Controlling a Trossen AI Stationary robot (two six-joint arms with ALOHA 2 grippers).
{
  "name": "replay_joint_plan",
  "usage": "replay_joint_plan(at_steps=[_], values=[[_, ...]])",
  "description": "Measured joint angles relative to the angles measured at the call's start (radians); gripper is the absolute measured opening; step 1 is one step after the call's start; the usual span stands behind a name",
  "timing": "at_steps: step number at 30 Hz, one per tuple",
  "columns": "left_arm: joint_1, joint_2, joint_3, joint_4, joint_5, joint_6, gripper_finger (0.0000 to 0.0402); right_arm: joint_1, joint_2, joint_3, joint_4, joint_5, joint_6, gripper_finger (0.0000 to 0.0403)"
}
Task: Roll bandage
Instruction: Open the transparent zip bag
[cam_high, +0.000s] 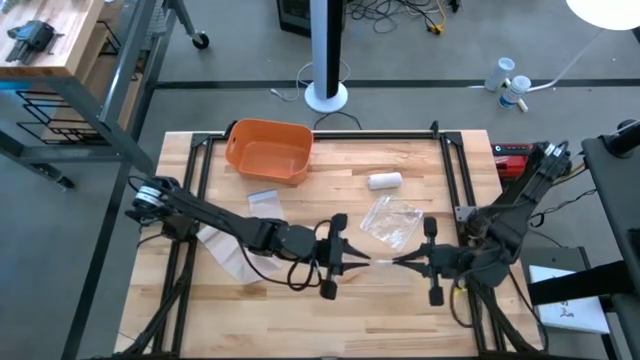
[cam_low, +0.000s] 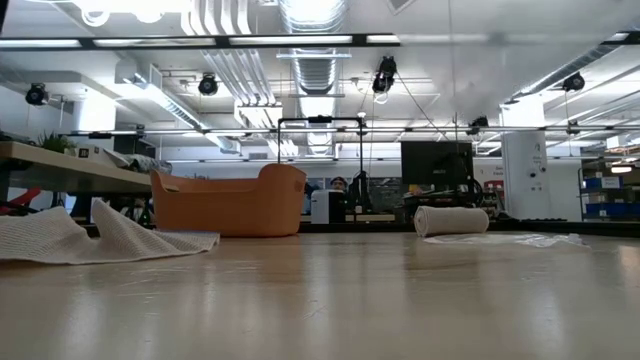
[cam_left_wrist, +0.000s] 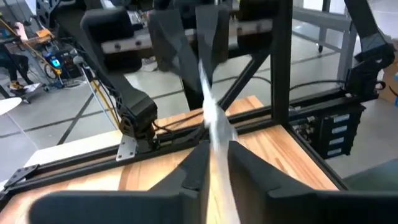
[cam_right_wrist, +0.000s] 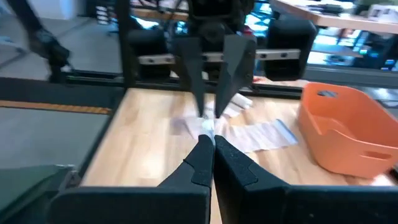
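High view: left gripper (cam_high: 350, 262) and right gripper (cam_high: 400, 262) meet tip to tip near the table's front middle, each pinched shut on a thin white bandage strip (cam_high: 378, 262) stretched between them above the light wooden slatted table (cam_high: 300, 310). Low view shows neither gripper, only an orange plastic tub (cam_low: 232, 203), a rolled white bandage (cam_low: 452, 220), a white mesh cloth (cam_low: 90, 237) and a clear plastic wrapper. Wrist views show the strip as a narrow, taut, blurred ribbon.
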Motion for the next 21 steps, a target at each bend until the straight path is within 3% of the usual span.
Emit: replay_joint_plan(at_steps=[11,15,21], values=[[0.004,0.083,0.0,0.186,-0.008,0.05,0.0167,-0.038,0.05,0.0,0.007,0.001,-0.016,0.0],[0.011,0.086,0.0,0.198,-0.023,0.05,0.0167,-0.04,0.054,0.0,0.007,-0.006,-0.029,0.0],[0.011,0.086,0.0,0.196,-0.037,0.05,0.0127,-0.04,0.054,0.0,0.013,-0.006,-0.032,0.0]])
